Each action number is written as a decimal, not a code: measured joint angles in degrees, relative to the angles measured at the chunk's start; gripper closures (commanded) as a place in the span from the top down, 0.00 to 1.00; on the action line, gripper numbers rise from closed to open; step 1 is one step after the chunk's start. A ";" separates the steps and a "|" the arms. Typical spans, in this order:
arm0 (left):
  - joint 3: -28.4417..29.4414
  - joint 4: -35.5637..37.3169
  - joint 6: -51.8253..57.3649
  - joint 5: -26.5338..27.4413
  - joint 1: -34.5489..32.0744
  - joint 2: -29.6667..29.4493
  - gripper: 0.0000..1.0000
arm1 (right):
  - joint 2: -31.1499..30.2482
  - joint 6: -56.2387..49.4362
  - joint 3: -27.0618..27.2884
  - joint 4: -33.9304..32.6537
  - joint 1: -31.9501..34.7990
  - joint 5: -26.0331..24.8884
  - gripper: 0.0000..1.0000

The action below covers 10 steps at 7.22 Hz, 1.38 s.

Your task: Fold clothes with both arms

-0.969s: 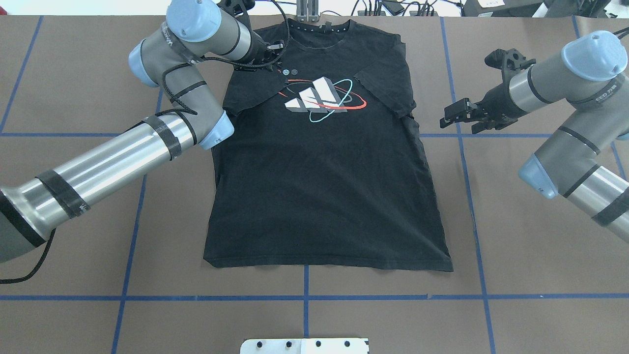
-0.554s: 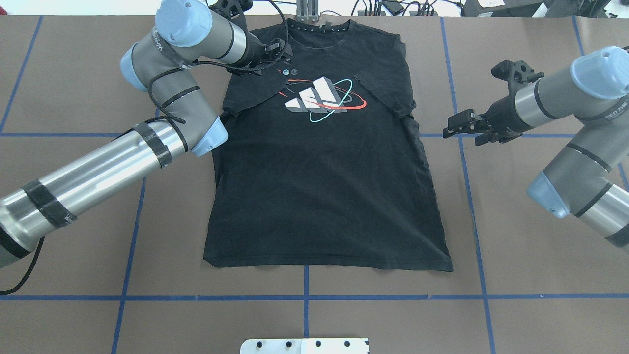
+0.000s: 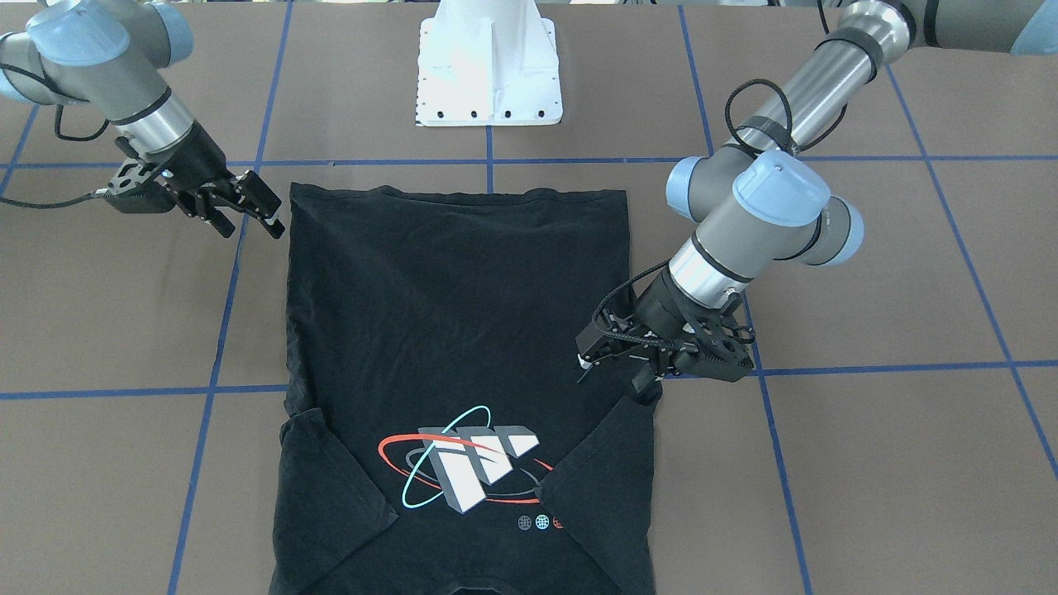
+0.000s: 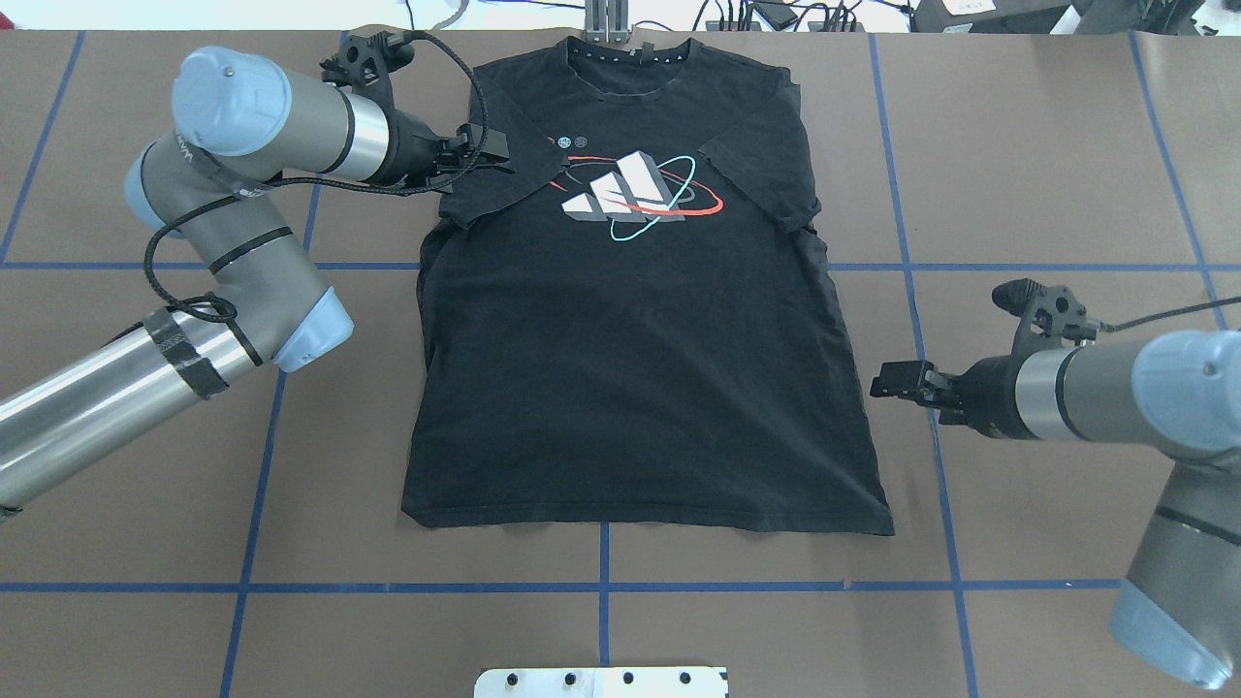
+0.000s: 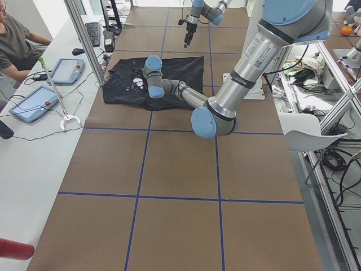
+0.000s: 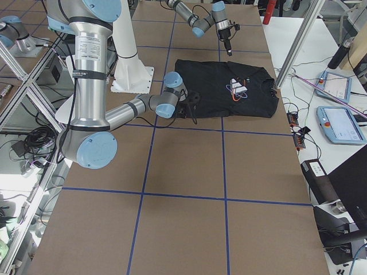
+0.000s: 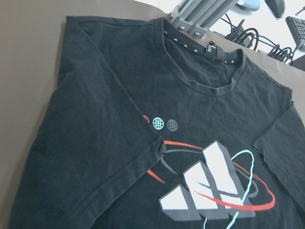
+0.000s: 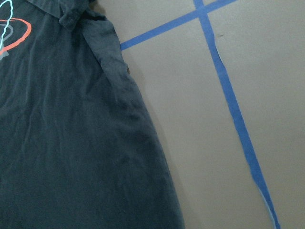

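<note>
The black T-shirt (image 4: 630, 388) lies flat, print up, collar at the far edge. Both sleeves are folded in over the chest beside the white, red and cyan print (image 4: 635, 194). My left gripper (image 4: 490, 153) is open and empty just above the folded left sleeve; it also shows in the front-facing view (image 3: 607, 372). The left wrist view shows the collar and print (image 7: 214, 186), no fingers. My right gripper (image 4: 877, 383) is open and empty beside the shirt's right edge, near the lower body; it also shows in the front-facing view (image 3: 252, 216). The right wrist view shows that edge (image 8: 143, 124).
Blue tape lines (image 4: 601, 586) grid the brown table. The white base plate (image 4: 601, 682) sits at the near edge. A metal post (image 4: 606, 19) and cables stand beyond the collar. An operator (image 5: 17, 39) with tablets sits along the table's far side.
My left gripper has drawn back from the collar area to the folded left sleeve. My right gripper has moved down along the shirt's right edge toward the hem. The shirt has not moved.
</note>
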 measured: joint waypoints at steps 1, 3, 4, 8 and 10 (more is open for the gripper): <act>-3.67 -0.02 -0.80 0.18 -0.01 2.27 1.00 | -1.56 2.77 1.08 -0.02 -5.31 -5.47 1.00; -7.99 0.08 -2.66 0.40 0.00 4.81 1.00 | -3.14 6.04 1.56 -0.08 -12.17 -10.94 1.00; -8.52 0.11 -2.90 0.44 0.04 5.14 1.00 | -3.86 7.29 1.59 -0.08 -14.17 -11.94 0.99; -8.53 0.12 -3.02 0.55 0.08 5.37 1.00 | -4.69 9.61 1.61 -0.09 -17.99 -13.51 0.79; -8.34 0.12 -3.03 0.56 0.10 5.38 1.00 | -5.21 9.75 1.55 -0.09 -18.57 -13.57 0.37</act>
